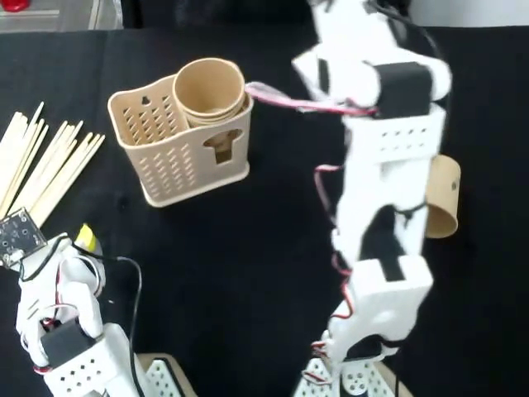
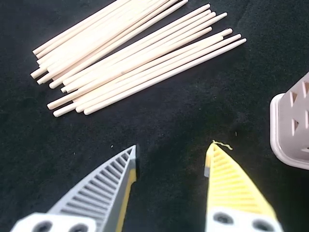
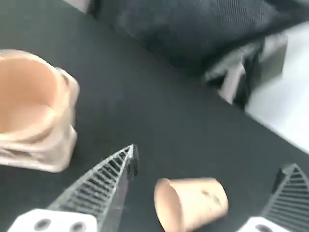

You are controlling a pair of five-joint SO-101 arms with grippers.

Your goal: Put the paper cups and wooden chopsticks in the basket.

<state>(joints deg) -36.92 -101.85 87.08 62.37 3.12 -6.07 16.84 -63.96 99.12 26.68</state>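
Observation:
A beige perforated basket stands on the black table with stacked paper cups inside it. Another paper cup lies on its side at the right, partly under the white right arm. In the right wrist view that cup lies between the spread fingers of my right gripper, which is open and apart from it. A loose bundle of wooden chopsticks lies at the far left. My left gripper hangs open a short way from the chopsticks, with nothing in it.
The basket's corner is close beside the left gripper's yellow finger. The basket with cups sits off to one side of the right gripper. Black tabletop lies open between the two arms.

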